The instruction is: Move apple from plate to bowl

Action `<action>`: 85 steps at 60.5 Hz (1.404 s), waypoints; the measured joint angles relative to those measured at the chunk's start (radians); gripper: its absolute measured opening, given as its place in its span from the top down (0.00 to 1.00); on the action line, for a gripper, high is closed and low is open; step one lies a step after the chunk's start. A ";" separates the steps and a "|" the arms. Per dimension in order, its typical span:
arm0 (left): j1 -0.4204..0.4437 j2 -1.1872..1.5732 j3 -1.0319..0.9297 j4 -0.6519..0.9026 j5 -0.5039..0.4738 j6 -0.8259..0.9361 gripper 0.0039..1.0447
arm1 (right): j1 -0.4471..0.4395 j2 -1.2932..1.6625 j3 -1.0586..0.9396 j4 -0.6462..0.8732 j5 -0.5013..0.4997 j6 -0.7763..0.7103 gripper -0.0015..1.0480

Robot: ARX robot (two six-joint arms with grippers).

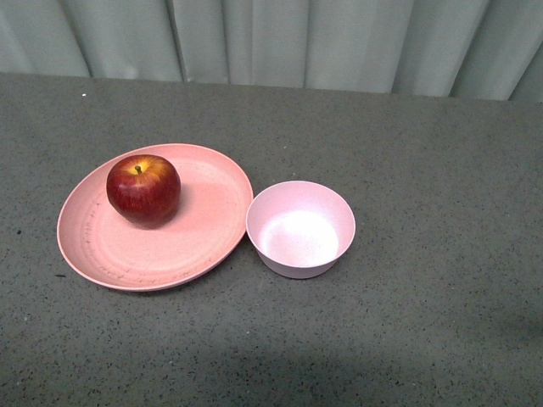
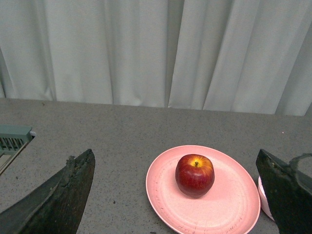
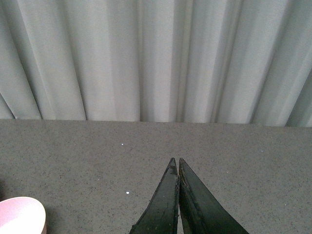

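The dark-red apple with a yellow patch at its stem sits upright on the far left part of the salmon-pink plate. The small pale-pink bowl stands empty, touching the plate's right edge. Neither arm shows in the front view. In the left wrist view my left gripper is open wide and empty, its dark fingers framing the apple and plate, which lie ahead of it. My right gripper is shut and empty above bare table; the bowl's rim shows at one corner.
The things stand on a grey speckled table with a pale pleated curtain behind its far edge. A pale green grid-like object sits at the edge of the left wrist view.
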 joint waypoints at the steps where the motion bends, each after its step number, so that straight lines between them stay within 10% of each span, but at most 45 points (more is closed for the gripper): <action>1: 0.000 0.000 0.000 0.000 0.000 0.000 0.06 | -0.005 -0.017 -0.004 -0.013 -0.006 0.000 0.99; 85: 0.000 0.000 0.000 0.000 0.000 0.000 0.06 | -0.087 -0.791 -0.051 -0.713 -0.087 0.002 0.99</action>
